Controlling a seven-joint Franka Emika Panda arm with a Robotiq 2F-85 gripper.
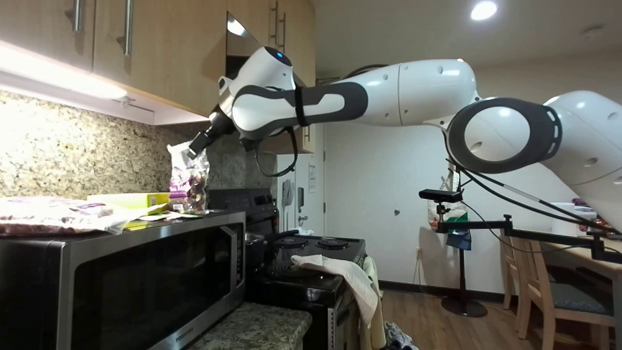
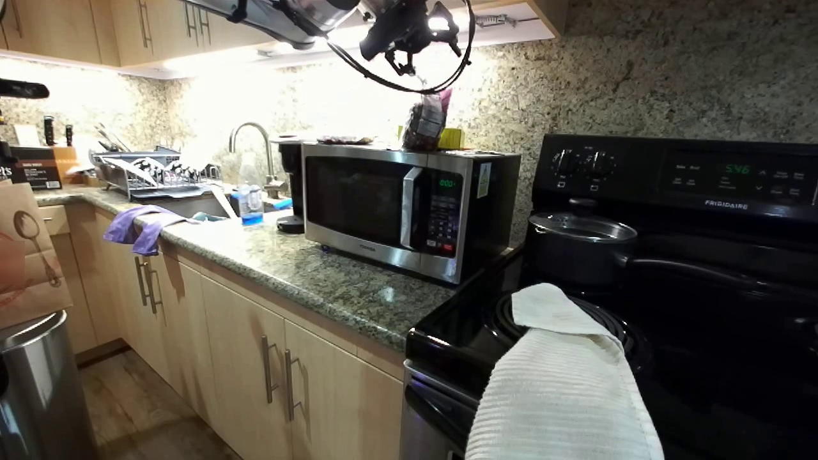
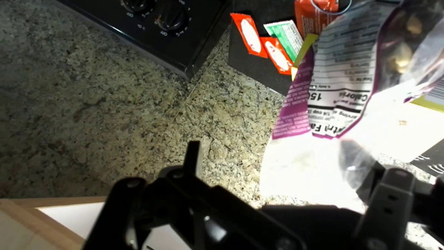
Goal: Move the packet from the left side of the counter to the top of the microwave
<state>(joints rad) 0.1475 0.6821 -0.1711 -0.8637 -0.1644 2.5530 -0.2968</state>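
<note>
The transparent plastic packet with purple-and-white print (image 1: 189, 187) stands roughly upright on the boxy stainless-steel microwave with dark glass door (image 1: 155, 282), its top partly hidden in an exterior view by the black gripper (image 1: 194, 149), whose jaws are spread, while wrist-view glare whites out the packet's upper end.

Open air separates the upper cabinets (image 1: 160, 63) from the top of the microwave (image 2: 358, 191), leaving passage in over its front edge; at the end nearest the stove (image 2: 709, 358), the packet (image 1: 189, 188) stands upright in the way, a yellow box (image 1: 136, 199) behind it and a flat bag (image 1: 53, 216) spread toward the opposite end; the packet's clear upper end shows between the parted jaws of the gripper (image 3: 283, 160), contact impossible to tell; below, a bare strip of the counter (image 2: 345, 291) follows its front edge, a purple cloth (image 2: 144, 223) overhanging toward the inner corner.
</note>
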